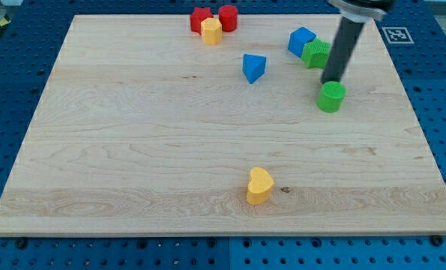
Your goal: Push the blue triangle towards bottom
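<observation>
- Blue triangle [254, 67] sat in the upper half of the wooden board [133, 150], a little right of centre and well above the yellow heart [258, 185].
- Rod carried no gripper, so nothing was open, shut or held; my tip [330, 82] was down at board level, well to the right of the blue triangle and not touching it.
- Tip stood right at the upper edge of the green cylinder [331, 97], apparently in contact with it; the rod shaft crossed in front of the green star-shaped block [315, 53].
- Blue cube [300, 40] lay up and to the right of the blue triangle, touching or nearly touching the green star-shaped block.
- Two red blocks [214, 17] and a yellow hexagon [211, 31] were clustered up and to the left of the blue triangle, at the board's top edge.
- Risk 1: a downward stroke from this spot would drive the green cylinder, not the blue triangle. Cause: tip on the wrong block.
- Risk 2: travelling left to get above the blue triangle, the rod could sweep the green star-shaped block or the blue cube. Cause: both lie near the direct path.
- Risk 3: an off-centre push on the blue triangle's sloped face would likely spin it or let it slip sideways instead of sending it down.
- Risk 4: a straight push downward heads roughly at the yellow heart; a long stroke could collide with it.
</observation>
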`<state>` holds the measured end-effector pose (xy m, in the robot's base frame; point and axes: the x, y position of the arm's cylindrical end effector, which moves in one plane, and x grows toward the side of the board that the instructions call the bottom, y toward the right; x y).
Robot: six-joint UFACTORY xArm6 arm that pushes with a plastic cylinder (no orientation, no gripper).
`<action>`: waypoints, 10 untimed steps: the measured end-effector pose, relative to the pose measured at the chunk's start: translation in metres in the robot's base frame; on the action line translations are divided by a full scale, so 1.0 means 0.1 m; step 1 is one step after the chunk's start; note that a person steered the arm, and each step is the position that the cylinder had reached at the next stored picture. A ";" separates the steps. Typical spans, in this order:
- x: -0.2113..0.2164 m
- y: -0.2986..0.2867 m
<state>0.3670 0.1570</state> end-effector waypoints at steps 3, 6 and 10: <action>-0.70 -1.05; -0.18 -1.29; -0.22 -1.26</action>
<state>0.3447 0.0309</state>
